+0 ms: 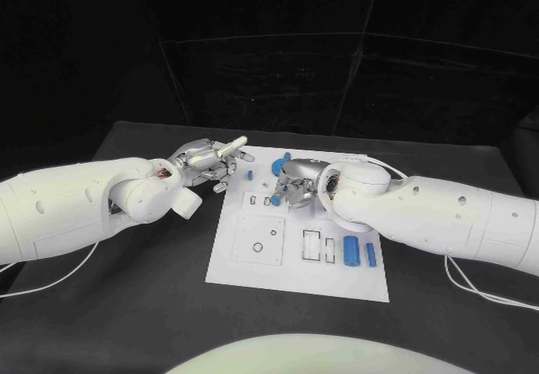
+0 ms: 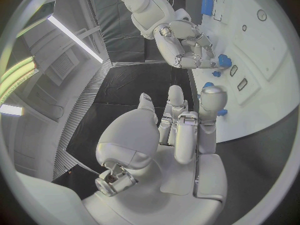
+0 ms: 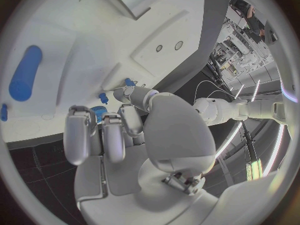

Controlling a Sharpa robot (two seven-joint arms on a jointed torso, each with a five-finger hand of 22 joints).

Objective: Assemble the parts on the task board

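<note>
Both hands are up at the far end of the task board (image 1: 294,280), the white plate lying flat on the black tabletop (image 1: 135,312). The right hand (image 1: 294,184) hangs over the board's far middle with its fingers curled down around a small blue part (image 1: 276,200), and the left wrist view suggests a part sits at its fingertips, though whether it is truly gripped or only touched, I cannot tell. The left hand (image 1: 211,162) hovers at the board's far left corner, fingers spread, nothing in it, with a little blue part (image 1: 249,175) just beside its fingertips. Two blue rod-shaped parts (image 1: 351,251) lie side by side on the board's near right area, beside empty rectangular slots (image 1: 311,245), well apart from both hands. These pieces look like small rigid plastic: light, stiff, smooth, probably slippery between metal fingers, not fragile but easy to flick away. My read is that the rods want a pinch across the middle, and the tiny pieces a fingertip pinch on their sides, kept square to the slot. No brand, label or writing can be read anywhere on the board or the parts
</note>
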